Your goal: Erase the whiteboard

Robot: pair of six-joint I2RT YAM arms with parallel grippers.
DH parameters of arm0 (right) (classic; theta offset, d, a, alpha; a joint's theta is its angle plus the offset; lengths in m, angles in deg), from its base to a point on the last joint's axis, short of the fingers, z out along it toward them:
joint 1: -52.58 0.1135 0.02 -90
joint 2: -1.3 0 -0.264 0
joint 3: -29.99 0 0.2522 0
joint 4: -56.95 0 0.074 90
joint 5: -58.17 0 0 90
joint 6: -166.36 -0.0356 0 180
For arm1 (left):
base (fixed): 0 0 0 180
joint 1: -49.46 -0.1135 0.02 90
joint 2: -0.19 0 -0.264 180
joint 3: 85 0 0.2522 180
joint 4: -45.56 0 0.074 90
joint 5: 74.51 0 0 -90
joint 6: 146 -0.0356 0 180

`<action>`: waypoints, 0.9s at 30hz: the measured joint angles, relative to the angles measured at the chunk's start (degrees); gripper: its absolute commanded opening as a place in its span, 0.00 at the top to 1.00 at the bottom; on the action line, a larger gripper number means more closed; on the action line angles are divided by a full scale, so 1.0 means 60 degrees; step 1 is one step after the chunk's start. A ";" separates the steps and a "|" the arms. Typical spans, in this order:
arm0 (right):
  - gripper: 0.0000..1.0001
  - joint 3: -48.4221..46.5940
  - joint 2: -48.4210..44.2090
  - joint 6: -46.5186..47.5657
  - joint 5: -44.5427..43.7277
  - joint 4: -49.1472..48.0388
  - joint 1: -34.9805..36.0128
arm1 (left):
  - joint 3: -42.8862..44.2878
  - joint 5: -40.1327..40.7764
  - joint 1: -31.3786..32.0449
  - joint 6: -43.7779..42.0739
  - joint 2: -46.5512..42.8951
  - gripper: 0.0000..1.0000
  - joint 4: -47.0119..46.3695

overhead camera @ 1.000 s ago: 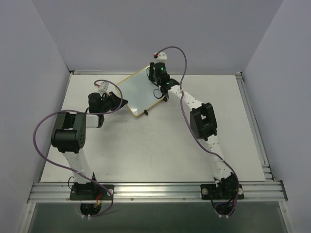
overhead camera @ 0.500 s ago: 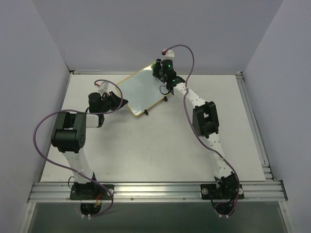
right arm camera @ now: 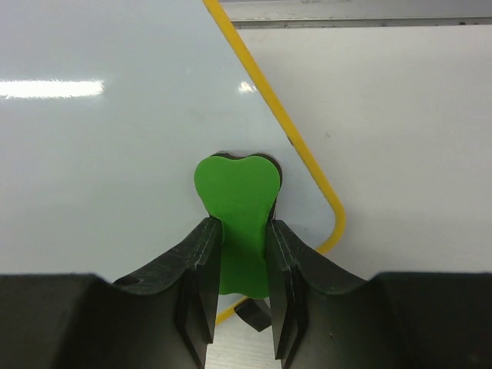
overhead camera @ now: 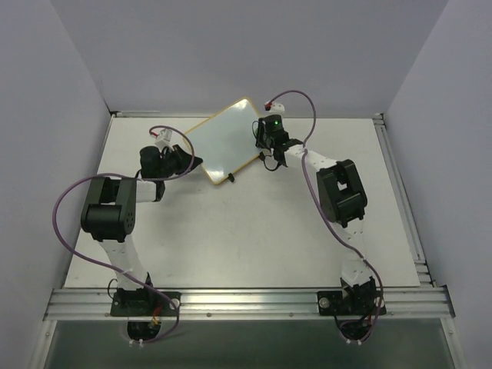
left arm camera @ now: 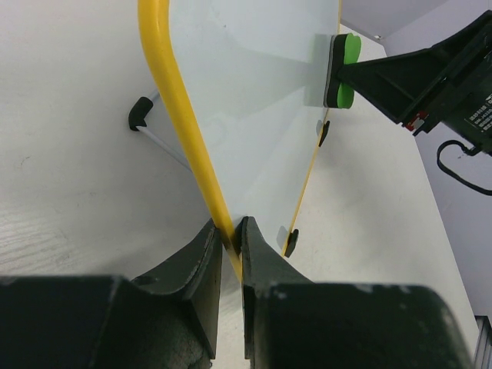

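Left fingers [left arm camera: 247,240] are clamped on the yellow-framed glossy whiteboard [overhead camera: 223,146], which is tilted on the bench [overhead camera: 231,231]. A green eraser block [right arm camera: 234,188] is pinched in the right fingers [right arm camera: 273,254] and pressed to the board. No marks are seen; erasing is judged nearly done.

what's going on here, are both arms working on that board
Yes. The left end effector is clamped on the yellow frame of the whiteboard, steadying it at one edge. The right end effector grips a green eraser and presses it against the board's face near a rounded corner. The white surface in view looks clean, with no marks showing.
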 measured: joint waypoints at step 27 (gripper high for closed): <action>1.00 -0.4226 0.2146 0.0127 -0.0973 -0.0208 0.1931 | 0.0004 0.0073 0.0062 -0.0076 0.0000 0.93 0.0058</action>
